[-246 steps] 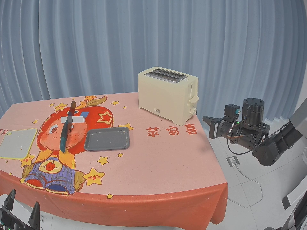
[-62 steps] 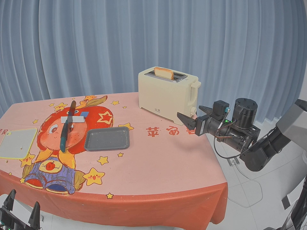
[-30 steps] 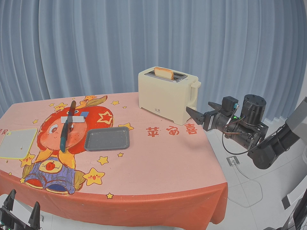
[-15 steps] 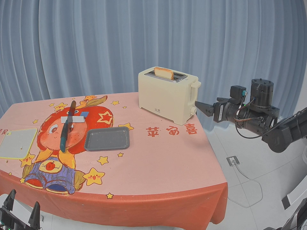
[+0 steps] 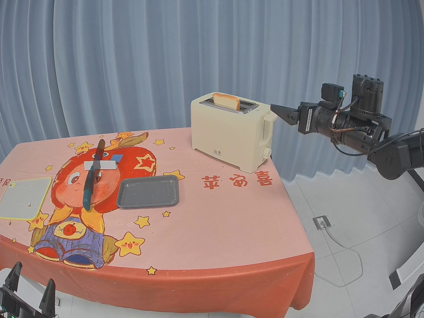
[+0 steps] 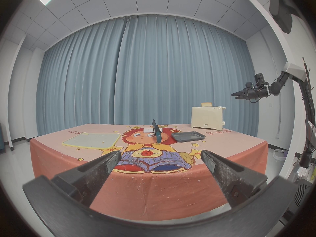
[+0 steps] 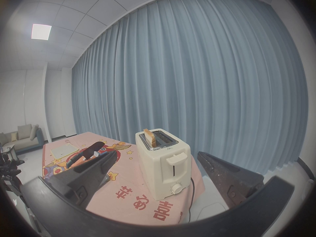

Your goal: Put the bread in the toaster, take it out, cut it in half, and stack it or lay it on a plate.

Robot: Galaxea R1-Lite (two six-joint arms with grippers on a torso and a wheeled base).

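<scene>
A cream toaster stands at the table's back right with a toasted bread slice sticking up from its near slot; its side lever is up. My right gripper hangs open just right of the toaster, at lever height, holding nothing. In the right wrist view the toaster and bread lie ahead between the open fingers. A grey tray lies mid-table. A knife rests on a white holder to its left. My left gripper sits open in front of the table's front left edge.
A white cutting board with a yellow rim lies at the table's left edge. The pink cartoon tablecloth is bare at the front right. Blue curtains hang behind. A floor socket and cable lie right of the table.
The bread popped up and the lever rose after the earliest frame. My right gripper dipped in low by the toaster's front corner, then drew back right and rose to lever height.
</scene>
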